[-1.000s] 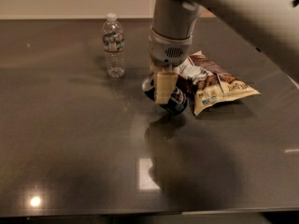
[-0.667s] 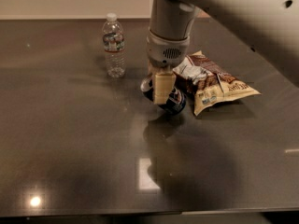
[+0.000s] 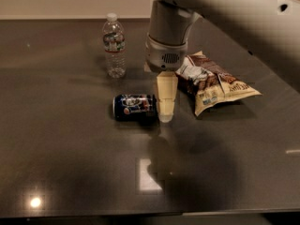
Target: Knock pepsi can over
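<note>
Camera view: one pepsi can (image 3: 135,107), dark blue, lying on its side on the dark table (image 3: 70,168), its silver end facing left and its other end just beside the tip of the gripper (image 3: 166,116). Gripper: cream-coloured, pointing straight down from a grey wrist to just above the table; whether the jaws stand apart or together cannot be told. Also on the table: one clear water bottle (image 3: 114,46), upright, behind the can, and one crumpled snack bag (image 3: 213,81), right of the gripper.
</note>
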You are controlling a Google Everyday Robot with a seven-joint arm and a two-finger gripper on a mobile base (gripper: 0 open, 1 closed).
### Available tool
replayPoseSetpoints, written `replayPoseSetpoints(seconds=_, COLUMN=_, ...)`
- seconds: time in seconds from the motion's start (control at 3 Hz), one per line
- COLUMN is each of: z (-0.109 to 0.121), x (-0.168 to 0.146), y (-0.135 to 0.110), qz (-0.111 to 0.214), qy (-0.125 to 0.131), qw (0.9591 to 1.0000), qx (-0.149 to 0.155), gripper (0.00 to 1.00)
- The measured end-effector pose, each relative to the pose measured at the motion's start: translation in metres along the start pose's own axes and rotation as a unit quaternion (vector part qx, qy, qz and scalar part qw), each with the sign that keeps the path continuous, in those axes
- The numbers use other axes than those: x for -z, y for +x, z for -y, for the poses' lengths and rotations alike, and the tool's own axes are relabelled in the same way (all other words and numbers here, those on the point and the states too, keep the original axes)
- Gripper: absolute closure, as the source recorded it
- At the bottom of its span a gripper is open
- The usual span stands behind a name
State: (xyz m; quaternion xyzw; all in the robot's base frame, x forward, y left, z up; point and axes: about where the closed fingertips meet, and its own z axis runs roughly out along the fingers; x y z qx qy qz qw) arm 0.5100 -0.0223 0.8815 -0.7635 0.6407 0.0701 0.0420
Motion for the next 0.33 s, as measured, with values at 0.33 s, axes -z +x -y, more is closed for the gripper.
replayPoseSetpoints(seconds=0.33, z=0.0000, x=0.0000, y=0.0000, qz=0.000, qy=0.000, qw=1.0000, qx=0.000, gripper=0.00)
